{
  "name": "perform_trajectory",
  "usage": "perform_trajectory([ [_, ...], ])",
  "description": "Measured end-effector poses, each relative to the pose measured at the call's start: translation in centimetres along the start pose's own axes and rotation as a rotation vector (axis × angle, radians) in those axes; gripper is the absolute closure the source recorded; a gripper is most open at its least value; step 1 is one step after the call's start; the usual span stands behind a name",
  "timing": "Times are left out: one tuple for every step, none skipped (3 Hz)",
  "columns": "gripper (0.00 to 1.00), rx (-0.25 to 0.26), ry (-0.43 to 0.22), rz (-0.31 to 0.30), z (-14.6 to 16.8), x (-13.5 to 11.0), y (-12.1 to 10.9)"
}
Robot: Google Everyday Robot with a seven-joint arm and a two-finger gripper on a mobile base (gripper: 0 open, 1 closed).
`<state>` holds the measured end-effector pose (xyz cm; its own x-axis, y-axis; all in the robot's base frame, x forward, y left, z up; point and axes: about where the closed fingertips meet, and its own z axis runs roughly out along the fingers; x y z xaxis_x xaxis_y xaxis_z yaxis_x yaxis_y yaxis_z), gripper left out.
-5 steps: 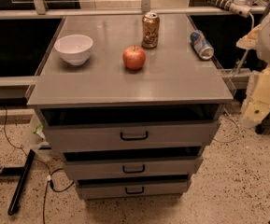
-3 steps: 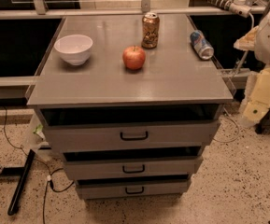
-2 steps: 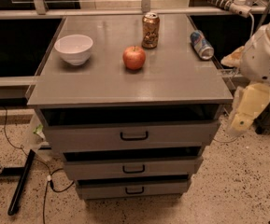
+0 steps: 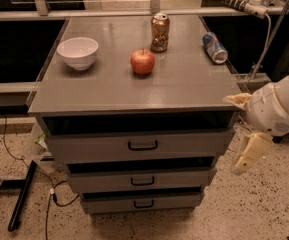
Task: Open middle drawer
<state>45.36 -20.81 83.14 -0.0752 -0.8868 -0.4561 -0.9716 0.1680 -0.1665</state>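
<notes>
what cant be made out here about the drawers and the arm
All in the camera view:
- Middle drawer: interior hidden under the top drawer; only a dark gap shows.
- Bottom drawer: inside hidden by the middle drawer's front.
- Arm: cut off by the right edge; its gripper hangs right of the cabinet, touching nothing.

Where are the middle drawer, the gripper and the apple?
middle drawer (image 4: 142, 180): camera view, middle of its front panel.
gripper (image 4: 242, 165): camera view, its lower tip, right of the cabinet (image 4: 194, 89).
apple (image 4: 142, 62): camera view, middle of its skin, on the cabinet top.
</notes>
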Motion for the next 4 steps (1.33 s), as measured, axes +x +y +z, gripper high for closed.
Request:
perform_trajectory([
  [0.0, 0.055, -0.051, -0.014, 3.1, 2.5, 1.8],
  [0.0, 0.122, -0.025, 0.007, 6.9, 4.8, 3.5],
  [0.0, 0.119, -0.025, 0.009, 7.1, 4.8, 3.6],
  [0.0, 0.099, -0.044, 0.021, 10.7, 5.8, 3.5],
])
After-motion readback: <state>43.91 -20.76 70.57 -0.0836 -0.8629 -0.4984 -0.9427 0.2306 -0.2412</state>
